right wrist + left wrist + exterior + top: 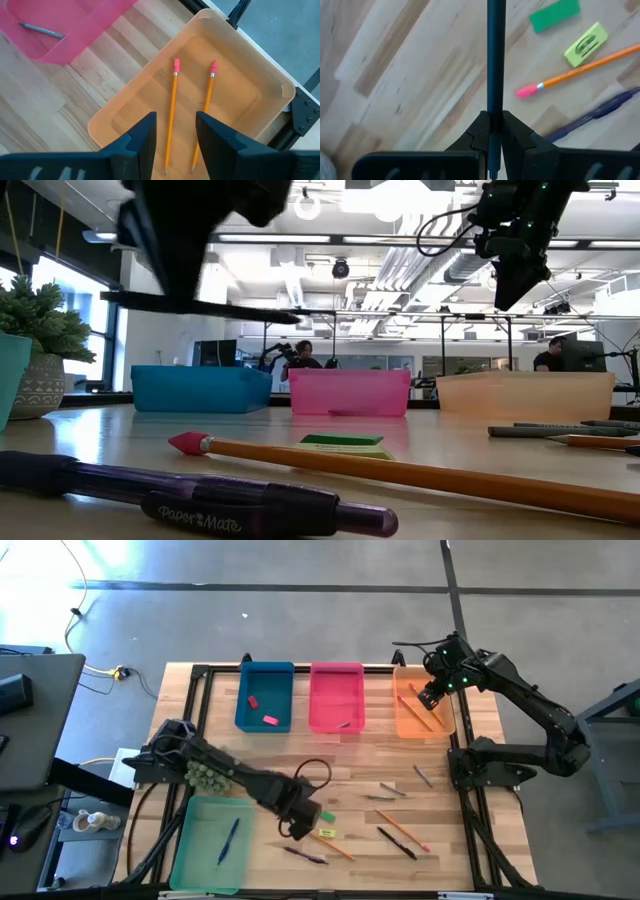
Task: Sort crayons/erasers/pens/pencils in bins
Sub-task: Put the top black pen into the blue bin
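Left gripper (494, 131), jaws pinching a dark pen (494, 55) lifted off the worktop (370, 765) for carriage to the mint bin (190, 845) beside them; right gripper (175, 127), jaws spread and empty, above two pencils (172, 112) in the orange bin (260, 92).

A: What surrounds the light wooden plank table top (440, 840)?

B: A grey concrete floor (300, 620), crossed by two dark seam lines. A yellow cable (75, 615) trails across it, and a dark grey desk surface (35, 730) stands beside the table's left edge.

A: And the room seen level across the table?

B: An open white ceiling with exposed ducts and long strip lights (400, 230). A bright window (70, 310) is on the left. Two seated people (300, 355) appear far back, near a dark monitor (215, 352).
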